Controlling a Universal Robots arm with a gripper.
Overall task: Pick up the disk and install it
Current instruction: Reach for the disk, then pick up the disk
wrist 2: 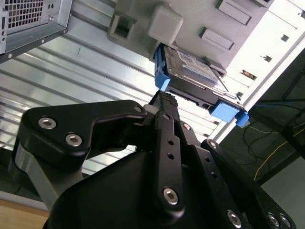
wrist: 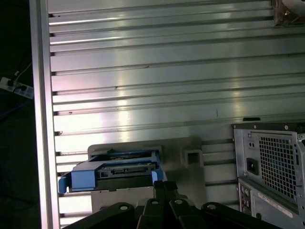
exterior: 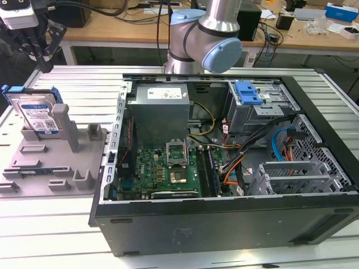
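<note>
The disk [exterior: 39,115], a silver drive with a white-and-blue label in a bright blue carrier, stands on edge in a grey holder [exterior: 56,162] at the exterior view's left. My gripper [exterior: 40,61] hangs above it, apart from it, with its black fingers shut together and nothing between them. In both wrist views the disk [wrist 2: 195,67] [wrist: 121,169] lies just beyond the tips of my gripper [wrist 2: 164,100] [wrist: 164,185], and its connector edge faces the camera in the first wrist view.
An open black computer case [exterior: 224,218] lies on the ribbed aluminium table [exterior: 78,78], to the exterior view's right of the holder. Inside are a motherboard [exterior: 162,168], a power supply [exterior: 160,109], cables, and a metal drive cage with a blue latch [exterior: 247,92]. The arm's base [exterior: 207,33] stands behind the case.
</note>
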